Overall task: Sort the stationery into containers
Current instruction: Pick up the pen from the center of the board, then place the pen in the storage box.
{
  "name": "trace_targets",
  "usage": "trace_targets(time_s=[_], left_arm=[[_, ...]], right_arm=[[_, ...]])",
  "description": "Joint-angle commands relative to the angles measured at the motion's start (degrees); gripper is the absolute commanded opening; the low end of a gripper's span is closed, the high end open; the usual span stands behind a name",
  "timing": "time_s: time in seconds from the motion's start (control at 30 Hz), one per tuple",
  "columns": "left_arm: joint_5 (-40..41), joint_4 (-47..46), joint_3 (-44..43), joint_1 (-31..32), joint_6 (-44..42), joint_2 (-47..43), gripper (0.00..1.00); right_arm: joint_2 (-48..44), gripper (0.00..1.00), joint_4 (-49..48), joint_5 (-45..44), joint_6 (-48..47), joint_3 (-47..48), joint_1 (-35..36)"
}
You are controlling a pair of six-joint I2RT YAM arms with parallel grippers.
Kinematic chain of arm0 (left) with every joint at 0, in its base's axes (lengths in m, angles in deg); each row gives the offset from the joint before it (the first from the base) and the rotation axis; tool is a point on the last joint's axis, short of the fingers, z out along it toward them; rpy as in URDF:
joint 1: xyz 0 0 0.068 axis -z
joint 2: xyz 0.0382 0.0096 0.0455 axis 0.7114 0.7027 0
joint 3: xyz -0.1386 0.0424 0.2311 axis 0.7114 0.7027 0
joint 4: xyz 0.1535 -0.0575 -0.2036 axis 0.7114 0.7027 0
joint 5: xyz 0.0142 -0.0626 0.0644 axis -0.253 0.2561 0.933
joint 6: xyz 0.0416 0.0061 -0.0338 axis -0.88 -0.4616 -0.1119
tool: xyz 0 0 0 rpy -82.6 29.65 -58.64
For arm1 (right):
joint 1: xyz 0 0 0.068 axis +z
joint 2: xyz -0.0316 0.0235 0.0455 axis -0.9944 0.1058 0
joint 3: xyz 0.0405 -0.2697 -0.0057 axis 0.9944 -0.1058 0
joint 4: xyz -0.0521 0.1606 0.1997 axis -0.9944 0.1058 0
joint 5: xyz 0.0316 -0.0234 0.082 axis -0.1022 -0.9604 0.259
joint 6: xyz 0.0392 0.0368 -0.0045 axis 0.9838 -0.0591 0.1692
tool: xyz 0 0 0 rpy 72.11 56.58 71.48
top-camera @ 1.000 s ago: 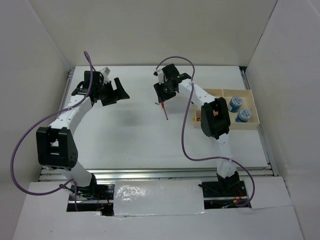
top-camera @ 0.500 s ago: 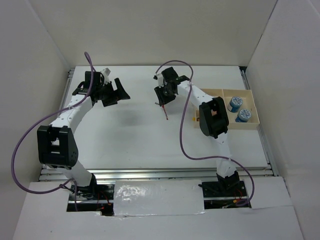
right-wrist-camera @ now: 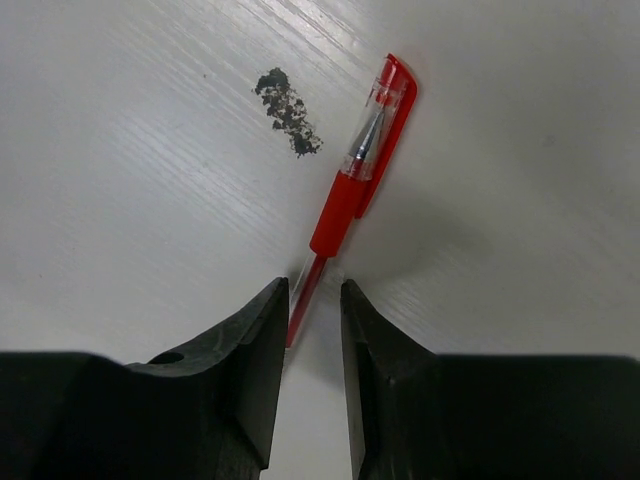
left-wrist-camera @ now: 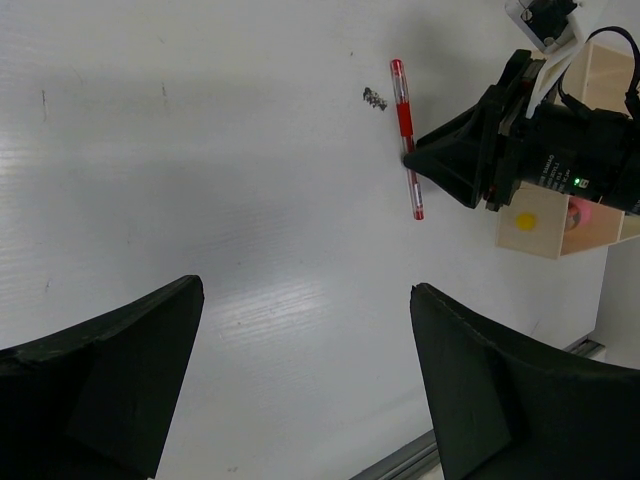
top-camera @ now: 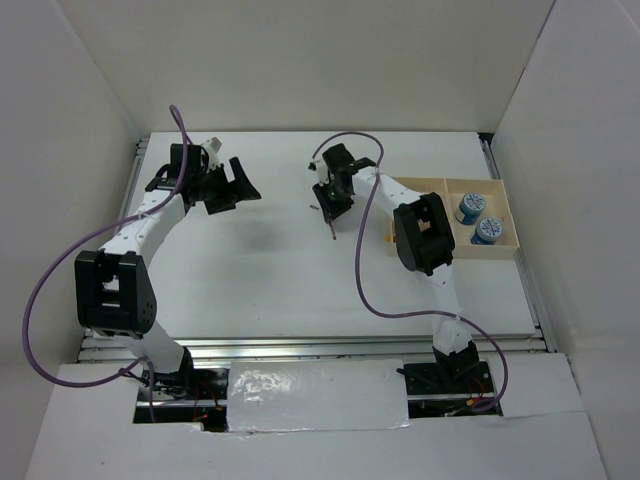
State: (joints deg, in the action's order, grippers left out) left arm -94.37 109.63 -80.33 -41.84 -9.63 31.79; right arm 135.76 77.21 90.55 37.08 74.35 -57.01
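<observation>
Thin red plastic pen (right-wrist-camera: 345, 190) is seen lying flat on the white table (right-wrist-camera: 120, 150). Right gripper (right-wrist-camera: 312, 295): jaws are narrowed astride its clear barrel, and contact cannot be confirmed. Left gripper (left-wrist-camera: 305, 290) is held wide open. Pen is judged light, stiff and slick; a mid-barrel hold is advised.

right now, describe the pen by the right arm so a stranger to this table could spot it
On the white table, look left of the wooden tray, under the right pincer. Between its fingers lies the red pen: red cap and grip, clear barrel, a dark smudge beside its cap. Long, thin and out on the table, it differs from the blue-and-white rolls in the tray.
</observation>
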Motion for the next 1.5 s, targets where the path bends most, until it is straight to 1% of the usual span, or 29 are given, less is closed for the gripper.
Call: trace_targets(time_s=[0.0,0.13,0.23,0.37,0.47,0.5,0.53,0.57,0.67,0.73,0.77,0.8,0.9,0.93,0.97,1.0,1.03,1.1,1.13,1.17,1.2,1.23,1.27,1.3,1.37,1.4,1.47], left_arm=[[-1.34,-1.86,0.34,-0.34,0.48,0.19,0.96],[-1.34,-1.86,0.43,-0.34,0.57,0.19,0.96],[-1.16,-1.86,0.52,-0.34,0.57,0.11,0.96],[-1.6,-1.68,0.43,-0.34,0.83,0.37,0.96],[-1.78,-1.85,0.52,-0.34,0.83,0.37,0.96],[-1.78,-1.68,0.52,-0.34,0.83,0.28,0.96],[-1.78,-1.68,0.61,-0.34,0.74,0.37,0.96],[-1.78,-1.77,0.7,-0.34,0.83,0.2,0.96],[-2.39,-2.47,1.4,-0.43,1.18,-0.33,0.96],[-3.18,-3.17,1.93,-0.43,0.83,-0.94,0.96],[-3.27,-3.44,2.36,-0.43,0.74,-1.3,0.96],[-3.53,-4.31,2.63,-0.43,0.83,-1.73,0.96],[-5.64,-7.29,4.3,-0.43,1.09,-2.97,0.96],[-7.21,-8.0,4.74,-0.34,1.09,-3.06,0.96],[-7.66,-8.53,5.09,0.09,0.92,-3.32,0.96],[-8.1,-8.97,5.09,0.36,0.74,-3.58,0.96],[-8.28,-9.15,4.83,0.71,0.57,-3.58,0.96],[-8.89,-9.06,4.22,1.59,-0.66,-3.76,0.97],[-9.42,-8.98,3.78,1.59,-1.01,-3.85,0.97],[-9.77,-8.89,3.6,1.94,-1.45,-3.85,0.97],[-9.78,-8.71,3.42,2.12,-1.63,-3.93,0.97],[-9.95,-8.71,3.42,2.12,-1.8,-3.94,0.97],[-10.21,-8.71,3.33,2.29,-2.07,-3.94,0.97],[-10.3,-8.71,3.42,2.47,-2.16,-3.85,0.97],[-10.48,-9.24,4.03,2.64,-2.33,-4.11,0.97],[-10.39,-9.41,4.3,2.73,-2.25,-4.29,0.97],[-10.3,-9.41,4.39,2.91,-2.42,-4.46,0.97]], right_arm=[[1.27,0.34,2.27,-2.81,-0.24,0.91,1.12],[1.53,0.29,3.49,-4.3,-0.33,1.26,1.73],[2.06,0.28,5.69,-6.85,-0.94,2.49,2.79],[2.33,0.25,7.1,-8.0,-1.47,3.02,3.49],[2.5,0.15,7.89,-7.91,-1.91,3.19,3.58],[2.42,0.06,8.16,-7.65,-2.26,2.93,3.49],[2.07,0.02,8.33,-7.65,-2.43,2.76,3.32],[1.89,0.0,8.42,-7.47,-3.65,1.97,3.32],[-1.09,0.0,7.64,-6.07,-6.46,-0.23,2.35],[-5.48,0.0,6.49,-3.43,-8.23,-0.85,0.07],[-7.15,0.0,6.14,-2.38,-10.15,-0.59,-0.63],[-10.82,0.0,6.14,-0.2,-11.47,0.29,-1.68],[-18.22,0.0,5.35,2.01,-17.53,2.31,-5.46],[-19.98,0.0,5.35,3.41,-21.03,2.49,-7.04],[-23.48,0.0,4.22,3.6,-22.29,2.14,-7.92],[-24.9,0.0,4.2,3.95,-24.13,1.62,-8.72],[-26.22,0.0,4.2,4.91,-27.97,1.0,-10.46],[-30.27,0.0,4.2,4.75,-32.64,-2.94,-12.06],[-31.41,0.0,3.51,4.4,-37.37,-4.96,-13.98],[-33.42,0.0,3.59,4.48,-39.94,-6.81,-15.21],[-34.31,0.0,3.76,4.83,-45.19,-10.65,-16.36],[-35.63,0.0,3.42,5.36,-47.5,-12.61,-17.85],[-36.34,0.0,3.15,6.06,-49.52,-15.76,-20.82],[-36.69,0.0,3.24,7.2,-53.9,-17.18,-22.24],[-37.92,0.0,2.54,8.61,-57.7,-21.04,-25.49],[-38.19,0.0,1.84,8.61,-61.2,-22.11,-26.21],[-38.19,0.0,1.13,8.35,-64.56,-24.39,-28.13]])
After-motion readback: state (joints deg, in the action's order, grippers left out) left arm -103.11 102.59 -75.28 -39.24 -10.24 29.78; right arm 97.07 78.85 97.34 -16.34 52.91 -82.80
